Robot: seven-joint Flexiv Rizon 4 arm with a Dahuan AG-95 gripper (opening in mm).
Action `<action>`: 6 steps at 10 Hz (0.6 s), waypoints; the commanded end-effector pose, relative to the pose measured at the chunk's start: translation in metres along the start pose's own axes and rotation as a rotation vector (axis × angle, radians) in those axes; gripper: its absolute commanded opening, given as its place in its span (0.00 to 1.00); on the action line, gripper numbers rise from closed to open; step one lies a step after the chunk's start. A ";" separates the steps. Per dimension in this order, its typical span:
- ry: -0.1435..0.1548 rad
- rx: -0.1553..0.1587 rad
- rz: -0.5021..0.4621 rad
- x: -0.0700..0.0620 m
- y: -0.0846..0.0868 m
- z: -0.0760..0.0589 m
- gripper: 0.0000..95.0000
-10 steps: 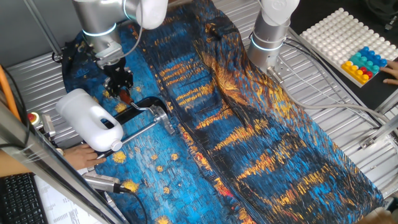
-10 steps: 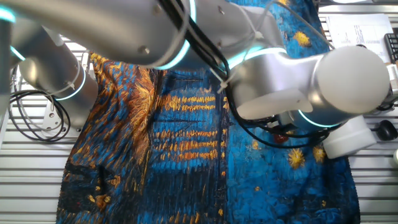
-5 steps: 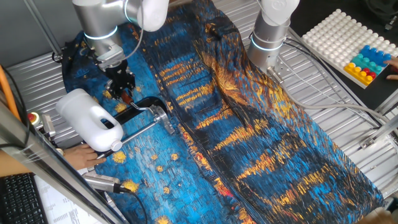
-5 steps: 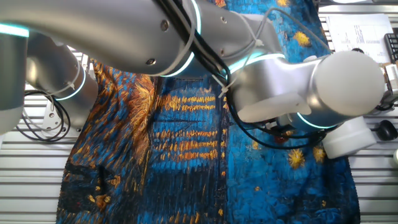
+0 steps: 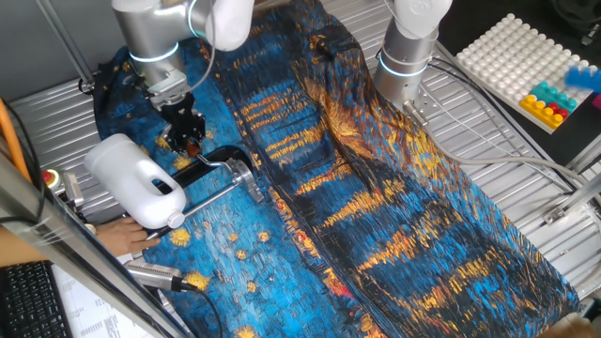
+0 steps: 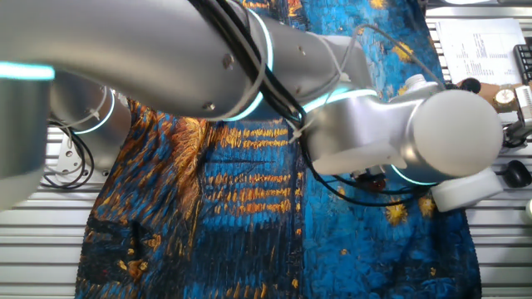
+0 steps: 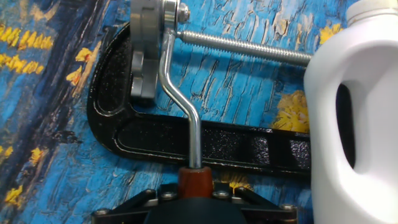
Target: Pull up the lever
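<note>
1. Hand view shows me the claw [image 7: 198, 198] at the bottom edge, part open at the dark red sleeve of the lever [image 7: 180, 99]; the thin silver bar runs in a bent line ahead of the claw to the round hub of the black clamp [image 7: 205, 144].
2. To the right of the claw stands the white jug [image 7: 351, 118], close to the clamp; the threaded rod [image 7: 249, 46] lies far ahead of the claw.
3. One fixed view confirms the claw [image 5: 184, 134] sits just over the clamp's end, on the blue painted cloth [image 5: 376, 207].
4. I judge the grasp is not yet done and the pull has not begun.
5. Next I must close the claw and raise it along the lever's arc, keeping the grip tight.
</note>
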State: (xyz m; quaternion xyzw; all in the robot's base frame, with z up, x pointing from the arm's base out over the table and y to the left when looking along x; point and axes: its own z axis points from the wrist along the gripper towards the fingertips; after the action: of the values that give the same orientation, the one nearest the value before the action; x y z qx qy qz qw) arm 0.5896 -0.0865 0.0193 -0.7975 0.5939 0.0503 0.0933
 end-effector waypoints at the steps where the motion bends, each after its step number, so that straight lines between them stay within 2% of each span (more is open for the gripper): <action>1: 0.000 -0.008 0.018 0.000 0.004 0.003 0.00; 3: -0.007 -0.002 0.017 -0.001 0.004 0.000 0.00; 6: -0.001 -0.024 0.015 -0.004 0.003 -0.010 0.00</action>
State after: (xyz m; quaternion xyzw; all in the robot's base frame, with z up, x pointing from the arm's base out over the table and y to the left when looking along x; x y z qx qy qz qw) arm 0.5868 -0.0861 0.0270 -0.7962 0.5958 0.0542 0.0897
